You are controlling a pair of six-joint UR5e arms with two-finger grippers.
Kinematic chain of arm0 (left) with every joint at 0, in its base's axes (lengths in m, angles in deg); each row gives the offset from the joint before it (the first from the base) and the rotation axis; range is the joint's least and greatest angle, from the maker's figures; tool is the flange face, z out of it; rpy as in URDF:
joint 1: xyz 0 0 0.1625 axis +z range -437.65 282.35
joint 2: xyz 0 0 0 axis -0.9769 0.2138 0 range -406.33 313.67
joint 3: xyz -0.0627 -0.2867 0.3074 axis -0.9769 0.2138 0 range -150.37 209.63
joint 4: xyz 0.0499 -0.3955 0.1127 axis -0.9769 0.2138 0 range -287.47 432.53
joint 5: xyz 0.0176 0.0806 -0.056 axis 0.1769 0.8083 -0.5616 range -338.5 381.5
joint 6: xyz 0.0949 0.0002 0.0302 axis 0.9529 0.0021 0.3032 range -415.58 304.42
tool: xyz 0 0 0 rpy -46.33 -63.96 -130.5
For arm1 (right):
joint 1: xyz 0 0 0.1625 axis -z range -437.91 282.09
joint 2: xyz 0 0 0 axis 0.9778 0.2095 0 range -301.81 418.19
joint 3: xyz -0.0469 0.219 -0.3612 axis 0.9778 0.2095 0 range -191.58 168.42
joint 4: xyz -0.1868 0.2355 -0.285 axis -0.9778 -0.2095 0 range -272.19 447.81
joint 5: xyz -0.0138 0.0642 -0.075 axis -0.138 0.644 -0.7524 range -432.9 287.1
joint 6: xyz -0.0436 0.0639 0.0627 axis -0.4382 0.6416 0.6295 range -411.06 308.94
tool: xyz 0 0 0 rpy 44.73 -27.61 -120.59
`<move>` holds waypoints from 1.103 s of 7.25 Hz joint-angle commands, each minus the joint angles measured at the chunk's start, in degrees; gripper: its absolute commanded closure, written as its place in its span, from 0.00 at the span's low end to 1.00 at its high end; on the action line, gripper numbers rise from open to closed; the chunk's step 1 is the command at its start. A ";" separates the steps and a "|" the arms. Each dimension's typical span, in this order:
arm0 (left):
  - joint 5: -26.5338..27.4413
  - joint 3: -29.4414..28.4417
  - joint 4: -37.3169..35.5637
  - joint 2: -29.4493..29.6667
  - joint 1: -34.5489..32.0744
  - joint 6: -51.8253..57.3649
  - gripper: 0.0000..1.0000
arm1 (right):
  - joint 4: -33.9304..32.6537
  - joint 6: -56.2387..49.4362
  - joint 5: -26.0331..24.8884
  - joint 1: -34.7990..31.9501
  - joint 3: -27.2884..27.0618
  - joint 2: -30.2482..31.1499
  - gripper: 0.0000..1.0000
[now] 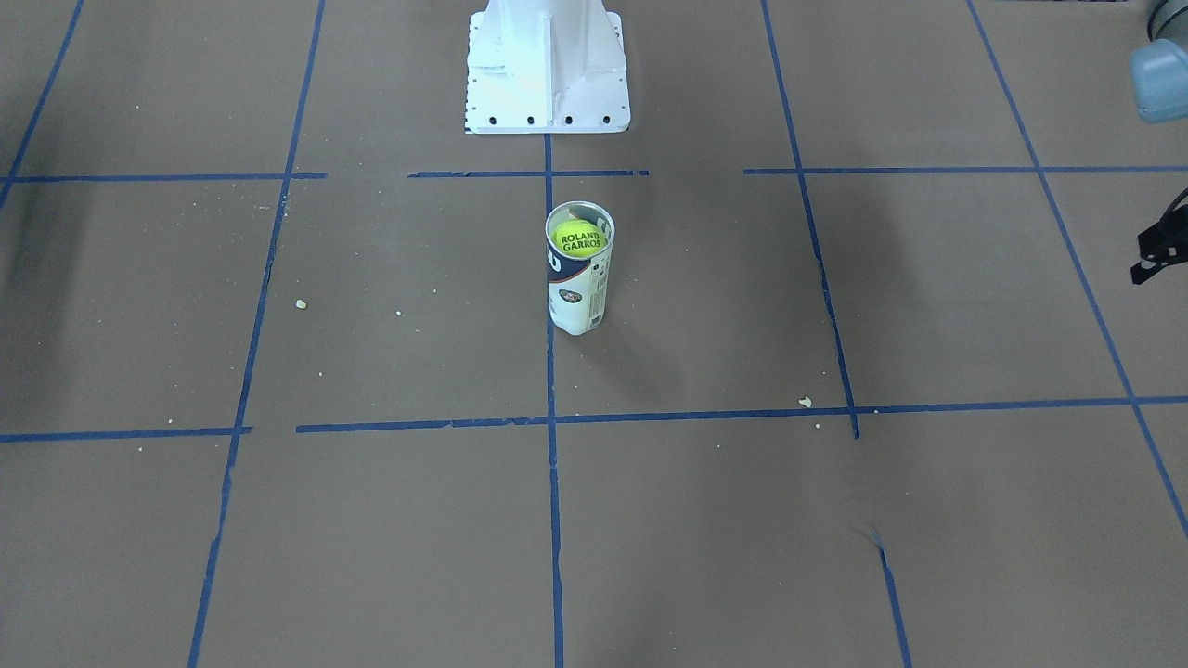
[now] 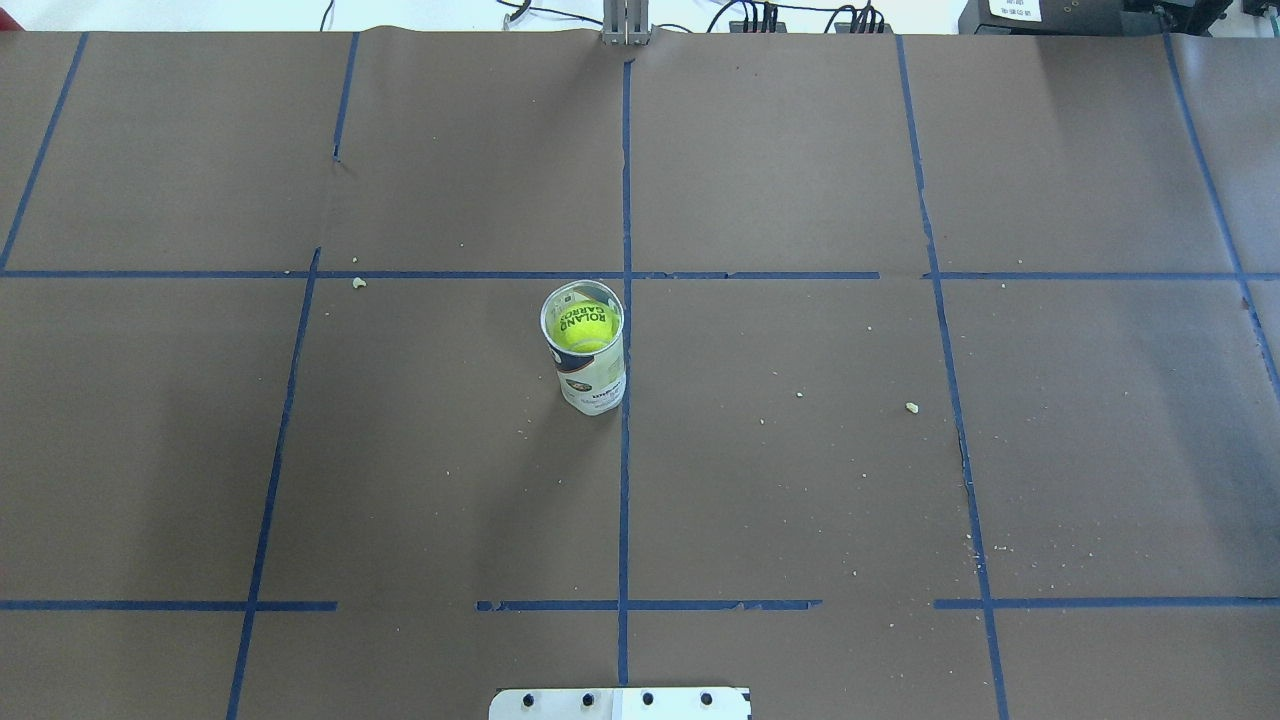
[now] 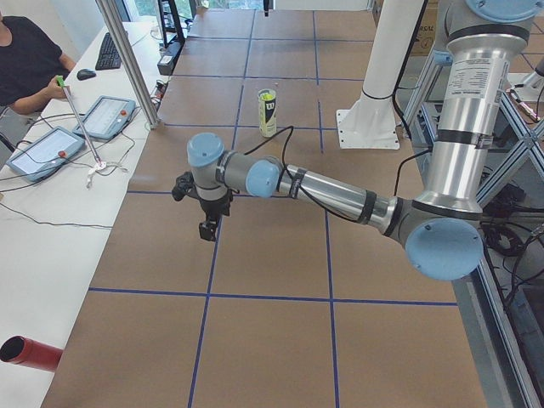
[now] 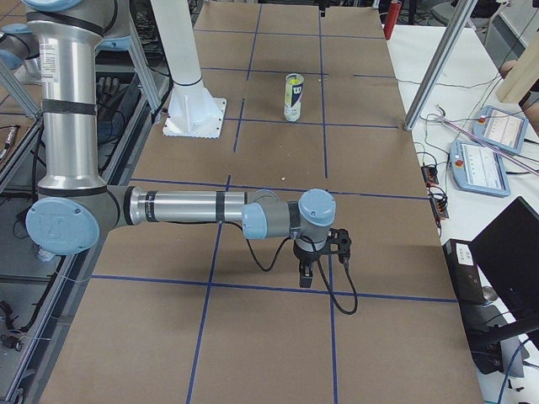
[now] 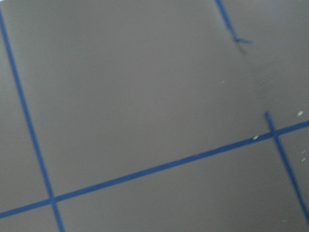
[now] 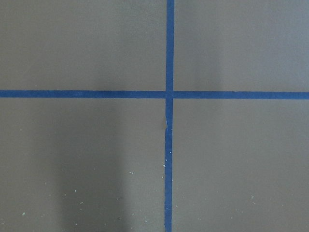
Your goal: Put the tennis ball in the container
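The container (image 1: 577, 288) stands upright near the middle of the table, also in the overhead view (image 2: 592, 375). The tennis ball (image 1: 579, 239) sits inside it just below the silvery rim, print facing up (image 2: 585, 325). My left gripper (image 3: 206, 229) hangs low over the paper far from the can, toward the table's left end. Only a black part of it shows at the front view's edge (image 1: 1155, 250). My right gripper (image 4: 306, 276) hangs low at the opposite end. I cannot tell whether either is open or shut. Both wrist views show only brown paper and blue tape.
The white robot base (image 1: 548, 65) stands behind the can. Small pale crumbs (image 2: 911, 407) dot the paper. Beyond the far table edge are an operators' desk with tablets (image 3: 59, 136), a metal pole (image 3: 127, 59) and a red tube (image 3: 30, 353).
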 commanded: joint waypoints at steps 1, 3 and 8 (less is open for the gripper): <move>-1.36 -4.87 -0.40 -3.81 -5.25 4.08 0.00 | 0.00 0.00 0.00 0.00 0.00 0.00 0.00; -1.19 -7.44 -0.40 -4.34 -6.22 4.08 0.00 | 0.00 0.00 0.00 0.00 0.00 0.00 0.00; 0.05 -7.26 -0.58 -4.43 -7.46 3.99 0.00 | 0.00 0.00 0.00 0.00 0.00 0.00 0.00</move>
